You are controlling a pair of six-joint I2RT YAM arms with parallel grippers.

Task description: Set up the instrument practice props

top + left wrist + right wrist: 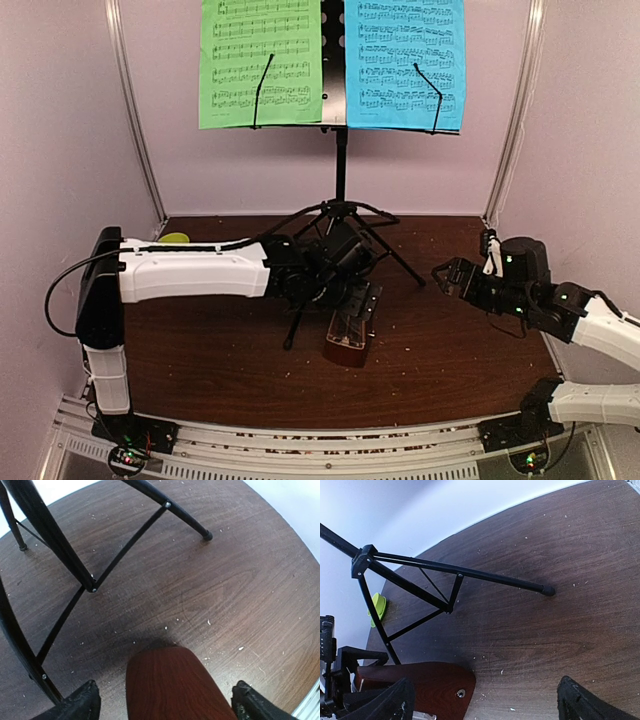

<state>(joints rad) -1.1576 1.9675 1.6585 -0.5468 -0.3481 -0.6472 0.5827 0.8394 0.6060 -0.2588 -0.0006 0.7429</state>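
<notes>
The music stand [341,165] is set on its tripod legs at the back of the dark wood surface [220,350], with its desk raised high against the pale wall. A green sheet [260,60] covers the left half of the desk and a blue sheet [405,60] covers the right half. Each sheet has a thin black wire arm lying over it.

The reddish-brown metronome [348,343] sits on the surface just in front of the tripod legs, near the middle. Whether it is upright or tipped over cannot be told.

The left arm reaches in from the left side. Its end effector [166,690] is spread wide over the metronome, with one finger [75,705] on each side of the wooden body. Bare surface shows between this finger and the wood. The finger on the other side is very close to the wood, and contact there cannot be judged.

The right end effector [486,682] hangs to the right of the stand, well apart from the metronome. Its fingers are spread and nothing lies between them. In the right wrist view, one tripod leg ends in a rubber foot on the surface.

A small lime-green bowl [174,238] sits at the far left rear corner, behind the left arm.
</notes>
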